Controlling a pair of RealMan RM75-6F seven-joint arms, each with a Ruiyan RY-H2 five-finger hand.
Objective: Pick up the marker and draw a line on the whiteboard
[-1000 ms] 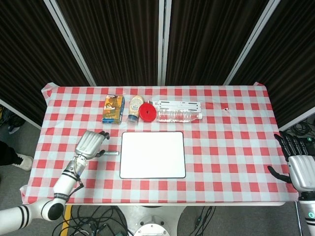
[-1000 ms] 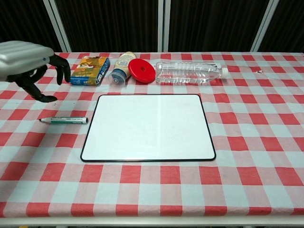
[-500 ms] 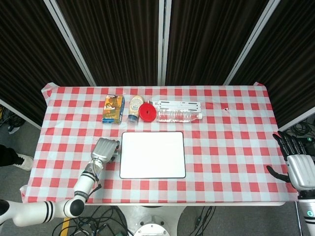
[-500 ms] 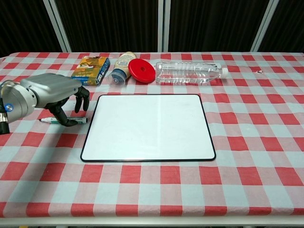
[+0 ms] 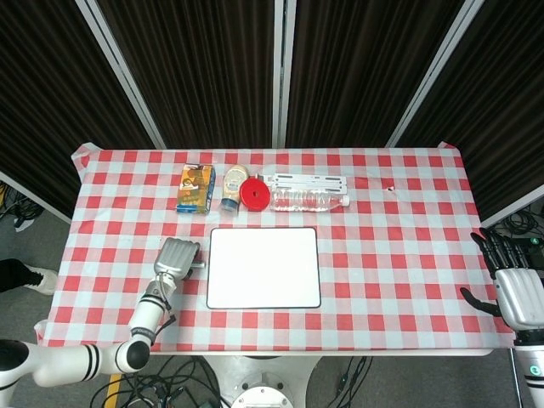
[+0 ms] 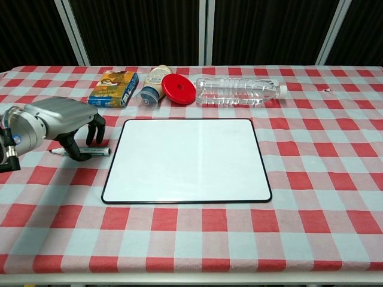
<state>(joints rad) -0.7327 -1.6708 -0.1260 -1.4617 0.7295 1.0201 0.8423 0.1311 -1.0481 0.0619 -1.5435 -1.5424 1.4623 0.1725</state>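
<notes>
The green-and-white marker [image 6: 90, 152] lies flat on the checked tablecloth, just left of the whiteboard [image 6: 187, 158]. My left hand [image 6: 55, 117] hovers low over it, fingers curved down on its far side and thumb reaching down across its near side; the marker still rests on the cloth. In the head view my left hand [image 5: 176, 257] covers most of the marker [image 5: 199, 265], beside the whiteboard [image 5: 263, 268]. Off the table's right edge, my right hand [image 5: 514, 287] hangs with fingers spread and nothing in it.
Along the back stand a snack box [image 6: 114, 88], a small jar on its side [image 6: 152, 89], a red lid [image 6: 178, 89] and a lying clear bottle [image 6: 239, 91]. A white strip [image 5: 306, 180] lies behind the bottle.
My left hand has travelled from the table's left side toward the whiteboard and dropped over the marker, fingers curling around it. The marker, board and right hand stay put.
</notes>
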